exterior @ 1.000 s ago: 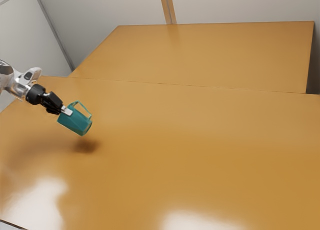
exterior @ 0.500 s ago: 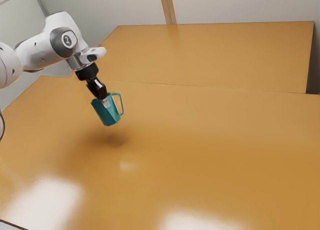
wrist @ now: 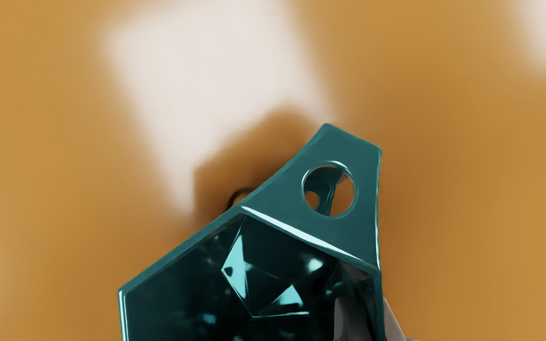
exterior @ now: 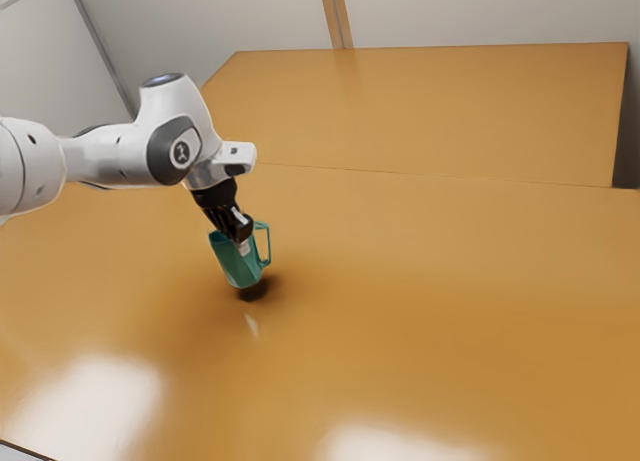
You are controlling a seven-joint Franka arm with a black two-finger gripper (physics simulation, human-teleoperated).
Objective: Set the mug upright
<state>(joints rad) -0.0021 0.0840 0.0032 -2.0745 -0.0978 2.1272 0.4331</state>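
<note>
In the exterior view the gripper (exterior: 243, 246) points down at a slant and is shut on the wall of the teal mug (exterior: 236, 265), near its rim on the handle side. The mug is slightly tilted, mouth up, its base close to the tabletop; whether it touches cannot be told. Its handle faces the exterior view's right. In the wrist view the camera looks into the faceted inside of the mug (wrist: 301, 227), and the gripper (wrist: 375, 319) has one finger inside the wall and the other outside it.
The glossy orange-brown table (exterior: 430, 321) extends around the mug, with a dark shadow just below it. A second tabletop (exterior: 430, 111) adjoins behind, and pale walls (exterior: 480, 11) stand beyond.
My hand has carried the mug toward the exterior view's right and then lower. The mug has turned from strongly tilted to nearly upright, and its shadow now lies close to its base.
</note>
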